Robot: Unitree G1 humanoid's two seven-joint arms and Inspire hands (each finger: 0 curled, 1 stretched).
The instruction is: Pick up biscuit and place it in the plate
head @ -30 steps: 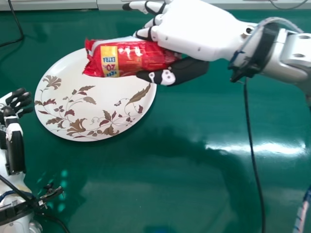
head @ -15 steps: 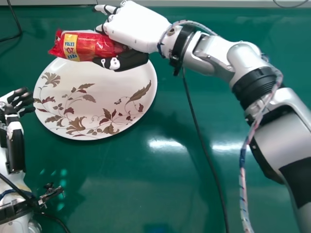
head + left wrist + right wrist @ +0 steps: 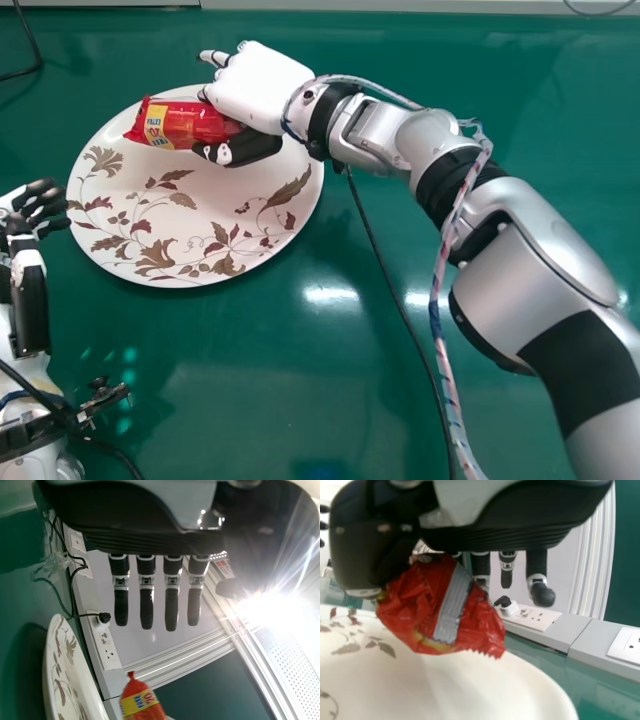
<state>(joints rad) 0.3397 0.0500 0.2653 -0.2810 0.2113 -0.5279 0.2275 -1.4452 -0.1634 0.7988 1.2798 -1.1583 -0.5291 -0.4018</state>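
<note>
Right robot hand holds the biscuit over the plate.

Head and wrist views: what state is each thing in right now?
Biscuit packet: held over the plate, not released.
Plate: face up on the green table.
Right hand: closed round the packet.
Left hand: open, holding nothing.
Black plug: plugged in at the socket strip.

A glossy green desk, with bright patches of light reflected on its surface. Toward its far left side lies a large, white, oval-looking plate, decorated with brown and dark red leaves, flowers and thin curling stems, mostly along its near half.
</note>
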